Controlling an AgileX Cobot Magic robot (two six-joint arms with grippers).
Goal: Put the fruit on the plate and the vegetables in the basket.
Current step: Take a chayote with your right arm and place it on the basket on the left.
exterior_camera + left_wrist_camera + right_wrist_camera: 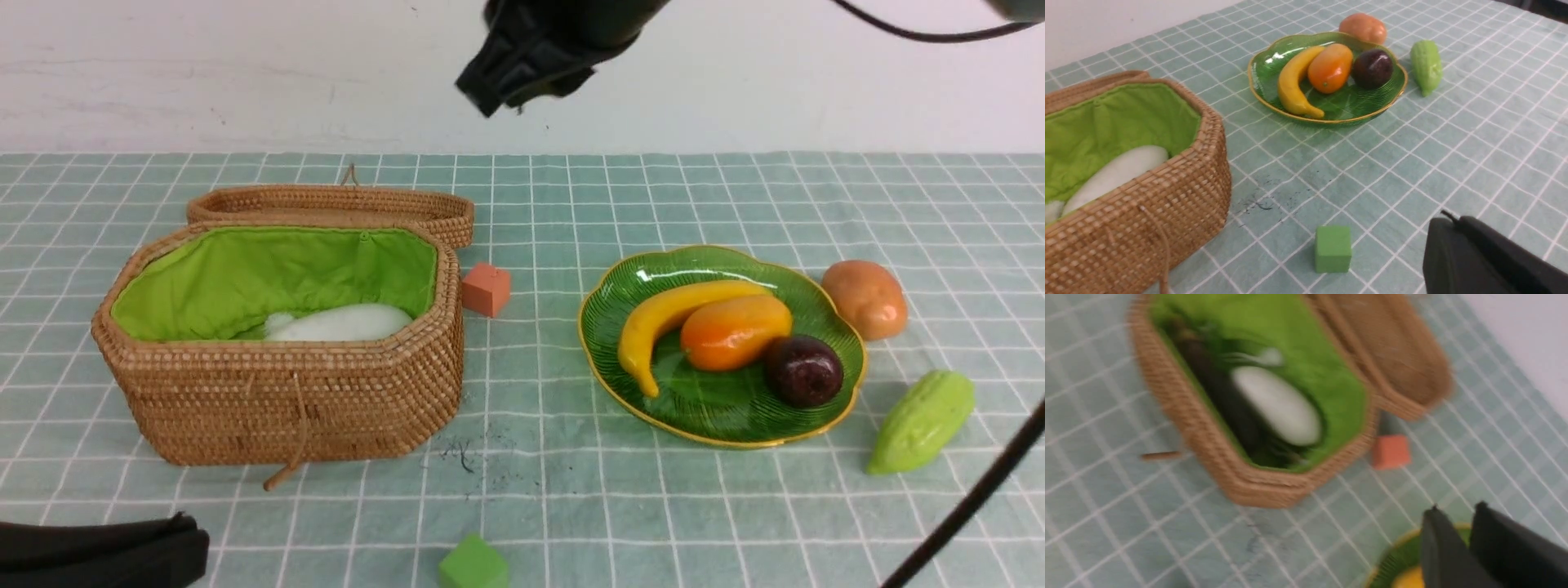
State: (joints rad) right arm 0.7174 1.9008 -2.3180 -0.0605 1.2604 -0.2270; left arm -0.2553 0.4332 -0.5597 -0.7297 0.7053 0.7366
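Note:
The wicker basket (294, 400) stands open at the left, lid laid back. The white radish (339, 324) lies in it; the right wrist view, blurred, also shows the dark eggplant (1224, 400) beside the radish (1278, 404). The green plate (718, 416) holds the banana (653, 327), mango (735, 331) and mangosteen (804, 371). The potato (867, 298) and the green gourd (922, 420) lie on the cloth right of the plate. My right gripper (490, 94) hangs high above the table's middle, jaws a little apart and empty (1457, 508). My left gripper (184, 535) hangs well above the table at the front left, shut and empty (1449, 218).
An orange cube (487, 288) sits between basket and plate. A green cube (473, 565) sits at the front edge, close to my left gripper in the left wrist view (1333, 249). A black cable (971, 498) crosses the front right corner. A white wall runs behind the table.

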